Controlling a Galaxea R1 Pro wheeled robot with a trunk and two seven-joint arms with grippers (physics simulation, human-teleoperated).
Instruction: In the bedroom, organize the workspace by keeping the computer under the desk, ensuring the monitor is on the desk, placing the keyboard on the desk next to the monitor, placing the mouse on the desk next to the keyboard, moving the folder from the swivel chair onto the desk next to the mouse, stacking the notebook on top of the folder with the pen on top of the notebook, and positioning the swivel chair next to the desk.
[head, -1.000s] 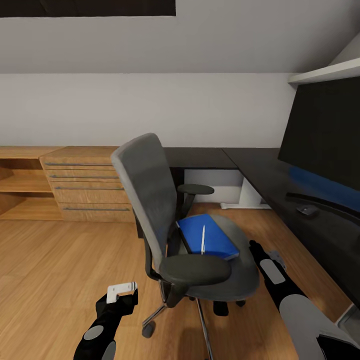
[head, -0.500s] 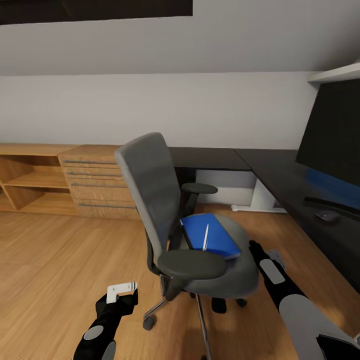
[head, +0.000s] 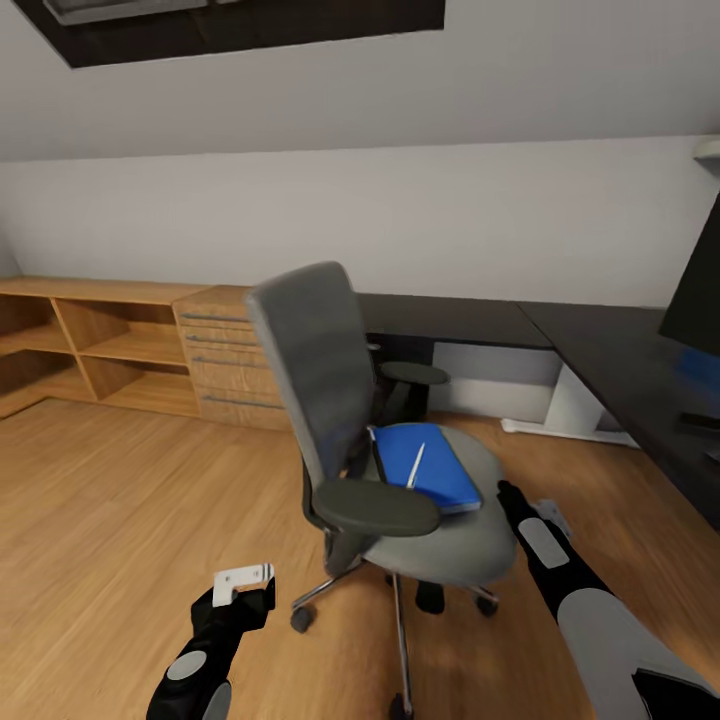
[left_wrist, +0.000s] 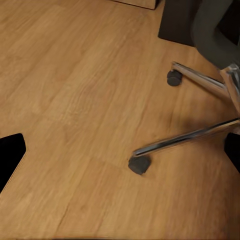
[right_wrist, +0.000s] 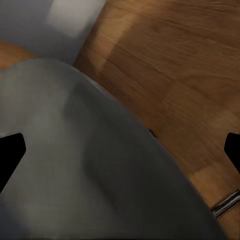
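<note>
**Folder not yet lifted from chair**

Left gripper (head: 243, 583) hangs low over floor, jaws apart, empty. Folder (head: 425, 465) with pen (head: 413, 466) lies on swivel chair (head: 380, 460) seat. Right gripper (head: 527, 510), open, empty, beside seat edge. Desk (head: 600, 350) far right. Transfer and stacking remain.

The grey seat of the swivel chair (right_wrist: 90, 170) lies close below the right gripper (right_wrist: 120, 150), whose two black fingertips (right_wrist: 10, 152) stand wide apart. Wooden floor (right_wrist: 175, 65) runs beyond the seat's curved edge, and a pale panel (right_wrist: 45, 22) stands past it.
</note>
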